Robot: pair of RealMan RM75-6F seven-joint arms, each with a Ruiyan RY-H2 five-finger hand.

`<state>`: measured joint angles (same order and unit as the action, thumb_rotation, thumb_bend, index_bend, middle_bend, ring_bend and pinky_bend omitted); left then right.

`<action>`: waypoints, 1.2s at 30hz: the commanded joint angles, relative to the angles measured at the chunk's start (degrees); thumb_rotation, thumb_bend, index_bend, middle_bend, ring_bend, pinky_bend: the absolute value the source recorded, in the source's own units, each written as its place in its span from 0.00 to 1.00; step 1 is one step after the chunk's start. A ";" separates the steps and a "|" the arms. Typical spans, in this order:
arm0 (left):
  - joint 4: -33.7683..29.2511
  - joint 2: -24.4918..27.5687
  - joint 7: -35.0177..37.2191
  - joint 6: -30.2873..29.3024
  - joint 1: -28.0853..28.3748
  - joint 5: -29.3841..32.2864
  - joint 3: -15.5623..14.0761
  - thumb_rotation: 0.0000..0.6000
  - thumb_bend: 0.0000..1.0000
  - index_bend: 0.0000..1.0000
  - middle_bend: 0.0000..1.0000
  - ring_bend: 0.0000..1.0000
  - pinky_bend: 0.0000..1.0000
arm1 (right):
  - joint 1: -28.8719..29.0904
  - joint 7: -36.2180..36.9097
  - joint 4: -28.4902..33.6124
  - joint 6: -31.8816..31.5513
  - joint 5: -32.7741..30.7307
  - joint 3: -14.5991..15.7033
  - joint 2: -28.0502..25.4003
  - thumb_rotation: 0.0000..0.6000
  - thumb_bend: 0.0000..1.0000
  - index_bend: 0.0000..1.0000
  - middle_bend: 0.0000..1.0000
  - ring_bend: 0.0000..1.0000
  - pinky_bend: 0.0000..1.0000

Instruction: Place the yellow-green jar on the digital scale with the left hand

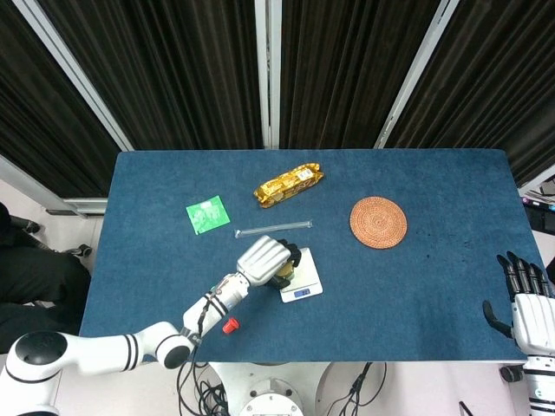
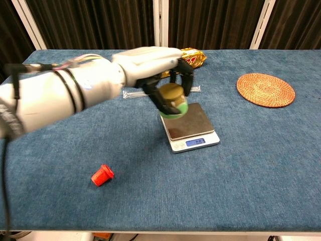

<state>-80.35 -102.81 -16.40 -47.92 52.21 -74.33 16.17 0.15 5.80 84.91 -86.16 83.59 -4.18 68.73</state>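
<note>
Several bits of clutter sit around the digital scale (image 2: 189,127): a clear tube (image 1: 273,228) at its 12 o'clock, a gold snack pack (image 1: 288,184) farther that way, a green packet (image 1: 207,214) at 10, a woven coaster (image 2: 265,90) at 2, and a small red cap (image 2: 102,174) at 7. Left hand (image 2: 150,65) is wrapped around the yellow-green jar (image 2: 173,100), held tilted just above the scale's near-left edge. Right hand (image 1: 525,299) hovers over the table's (image 2: 251,165) near-right corner, fingers spread, holding nothing. Blue cloth table, dark curtains behind.
</note>
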 commanded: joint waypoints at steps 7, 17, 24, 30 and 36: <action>6.46 -6.38 -0.08 0.34 3.80 2.17 0.26 1.00 0.30 0.49 0.48 0.47 0.69 | -0.53 3.06 -2.19 -1.05 -0.02 -0.33 0.53 1.00 0.31 0.00 0.00 0.00 0.00; 12.87 -10.19 2.38 -1.12 5.01 1.09 -0.69 1.00 0.31 0.41 0.42 0.41 0.64 | -0.62 4.28 -3.20 -0.70 -0.27 -0.33 0.56 1.00 0.31 0.00 0.00 0.00 0.00; 13.64 -10.05 4.41 -2.78 4.52 -0.98 -2.17 1.00 0.26 0.26 0.26 0.18 0.44 | -0.54 4.21 -3.16 -0.58 -0.41 -0.49 0.52 1.00 0.31 0.00 0.00 0.00 0.00; 12.68 -9.01 4.36 -3.30 4.10 -1.48 -2.88 1.00 0.24 0.19 0.18 0.12 0.37 | -0.46 3.50 -2.76 -0.46 -0.37 -0.44 0.50 1.00 0.31 0.00 0.00 0.00 0.00; 6.84 -4.10 0.71 -6.34 1.71 -2.01 -4.07 1.00 0.24 0.17 0.18 0.12 0.36 | -0.62 3.41 -2.37 -0.66 -0.55 -0.55 0.23 1.00 0.31 0.00 0.00 0.00 0.00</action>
<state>-70.69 -109.45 -13.74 -52.68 55.28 -76.17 12.69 -0.46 9.20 82.53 -86.82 83.04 -4.73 68.96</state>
